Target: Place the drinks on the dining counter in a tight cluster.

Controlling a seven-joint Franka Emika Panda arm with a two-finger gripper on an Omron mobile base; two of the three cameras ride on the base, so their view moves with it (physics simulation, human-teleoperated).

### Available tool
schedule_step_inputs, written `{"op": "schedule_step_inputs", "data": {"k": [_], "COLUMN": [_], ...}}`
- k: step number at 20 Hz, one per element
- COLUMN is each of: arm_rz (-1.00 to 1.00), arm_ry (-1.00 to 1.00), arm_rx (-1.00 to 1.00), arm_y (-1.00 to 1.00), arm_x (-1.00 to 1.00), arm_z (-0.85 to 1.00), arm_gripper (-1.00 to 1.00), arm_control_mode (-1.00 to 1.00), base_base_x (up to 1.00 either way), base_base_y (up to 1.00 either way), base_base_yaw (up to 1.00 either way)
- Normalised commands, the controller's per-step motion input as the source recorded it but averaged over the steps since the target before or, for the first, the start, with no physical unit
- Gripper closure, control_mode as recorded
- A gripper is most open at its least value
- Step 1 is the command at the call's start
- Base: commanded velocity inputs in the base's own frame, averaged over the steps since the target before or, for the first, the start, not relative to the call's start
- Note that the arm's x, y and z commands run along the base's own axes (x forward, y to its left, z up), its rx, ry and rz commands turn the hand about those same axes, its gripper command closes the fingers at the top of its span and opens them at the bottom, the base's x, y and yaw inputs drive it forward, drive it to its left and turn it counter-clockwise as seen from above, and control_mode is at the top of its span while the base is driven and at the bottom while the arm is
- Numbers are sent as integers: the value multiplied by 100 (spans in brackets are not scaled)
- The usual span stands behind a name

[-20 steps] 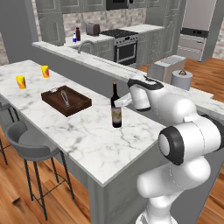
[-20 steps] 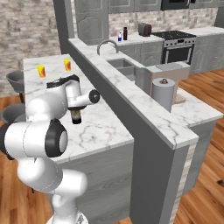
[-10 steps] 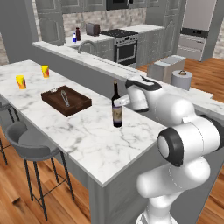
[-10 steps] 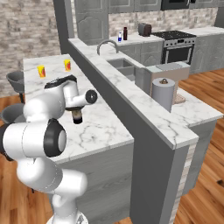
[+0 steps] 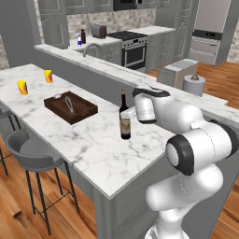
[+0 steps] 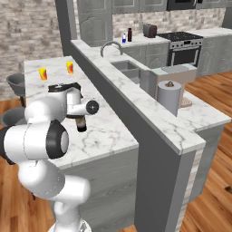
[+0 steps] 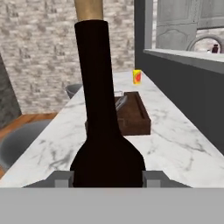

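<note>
At centre frame, the fingers (image 7: 70, 178) pinch the wine bottle (image 5: 124, 119) at its shoulder, slightly tilted just above the marble worktop (image 5: 88, 140)

A home kitchen: steel range (image 5: 134, 46), sink faucet (image 6: 110, 46), grey cabinets (image 5: 53, 31), brick backsplash (image 6: 34, 27), bar stools (image 5: 32, 161) beside a marble counter (image 5: 84, 140).

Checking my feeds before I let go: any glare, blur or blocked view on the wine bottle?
Hand view: wine bottle fills the centre as a near-black silhouette, hiding the counter behind. Left base view: bottle sharp, evenly lit, no glare. Right base view: arm covers most of it.
</note>
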Motion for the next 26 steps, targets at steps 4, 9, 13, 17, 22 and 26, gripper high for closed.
{"op": "schedule_step_inputs", "data": {"k": [4,9,13,17,22,26], "arm_rz": [-4,-2,0,0,0,0], "arm_ry": [-4,-8,-12,-14,-6,0], "arm_rx": [0,0,0,0,3,5], "arm_y": [0,0,0,0,-8,-21], "arm_x": [0,0,0,0,0,5], "arm_z": [-50,-32,-13,-1,-7,-10], "arm_gripper": [100,100,100,100,100,100], "arm_control_mode": [-100,-100,-100,-100,-100,-100], "base_base_x": [0,0,0,0,0,0], "base_base_y": [0,0,0,0,0,0], "base_base_yaw": [0,0,0,0,0,0]}}
